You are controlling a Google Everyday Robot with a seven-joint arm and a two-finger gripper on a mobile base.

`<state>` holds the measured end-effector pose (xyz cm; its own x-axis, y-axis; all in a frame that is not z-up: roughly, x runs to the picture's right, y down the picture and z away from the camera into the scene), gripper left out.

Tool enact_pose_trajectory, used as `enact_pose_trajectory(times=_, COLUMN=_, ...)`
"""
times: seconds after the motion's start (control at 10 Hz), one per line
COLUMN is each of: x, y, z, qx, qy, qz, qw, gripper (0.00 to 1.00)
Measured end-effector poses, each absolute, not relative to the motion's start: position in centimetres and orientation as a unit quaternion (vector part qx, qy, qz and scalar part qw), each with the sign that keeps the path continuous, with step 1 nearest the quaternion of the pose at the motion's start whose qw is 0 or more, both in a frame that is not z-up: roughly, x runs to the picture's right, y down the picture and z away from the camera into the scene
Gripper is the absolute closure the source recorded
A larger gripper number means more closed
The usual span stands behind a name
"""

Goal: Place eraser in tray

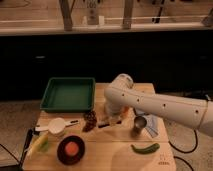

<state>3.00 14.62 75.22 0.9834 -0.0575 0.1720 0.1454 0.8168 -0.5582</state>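
Gripper [111, 118] apparently behind arm, tray [68, 93] beside

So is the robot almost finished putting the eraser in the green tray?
Not yet. The tray has nothing in it. The gripper is raised over the table just right of the tray, at the eraser. Whether it has hold of it is unclear. Carrying it left into the tray remains.

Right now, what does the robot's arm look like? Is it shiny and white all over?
Mostly white, yes. The arm is a thick, smooth white tube with a rounded elbow joint and a few small dark dots along its side. It reaches in from the right, over the wooden table. The gripper sits at its end, beside the green tray, mostly hidden by the arm.
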Motion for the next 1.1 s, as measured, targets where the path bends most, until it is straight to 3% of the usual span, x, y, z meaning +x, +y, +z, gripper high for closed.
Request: enact_pose_trajectory(times=1.1, x=-0.9, y=10.5, z=78.0, qx=-0.301, qy=-0.084, qz=-0.1, qw=0.945, gripper=1.0)
